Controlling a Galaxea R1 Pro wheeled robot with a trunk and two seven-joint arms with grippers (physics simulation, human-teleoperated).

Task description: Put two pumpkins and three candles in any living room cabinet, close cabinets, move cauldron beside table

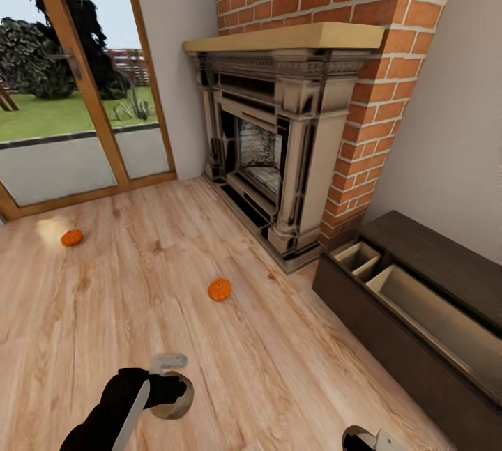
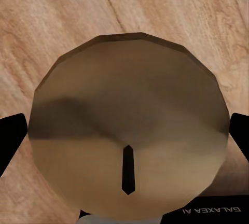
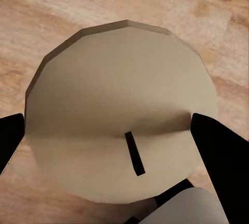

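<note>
A living room with a wooden floor [image 1: 279,367], a brick fireplace [image 1: 279,137] and glass doors. Two pumpkins lie on the floor, none stored yet – one [image 1: 219,289] just ahead of the left pincer [image 1: 169,362], the other [image 1: 71,237] farther off, ahead and to its left near the doors. Each pincer grips a round tan candle with a short dark wick: the left pincer's black fingers [image 2: 11,138] flank a candle [image 2: 129,130] seen from above, and the right pincer [image 3: 104,146] is clamped on a second candle [image 3: 122,110]. That makes two candles counted; a third is not visible. The cabinet [image 1: 418,339] stands ahead and to the right of the right pincer, its drawer pulled out, showing pale empty compartments. By my judgement the task is early: candles and pumpkins remain to be stored, the drawer to be shut, the cauldron to be placed
</note>
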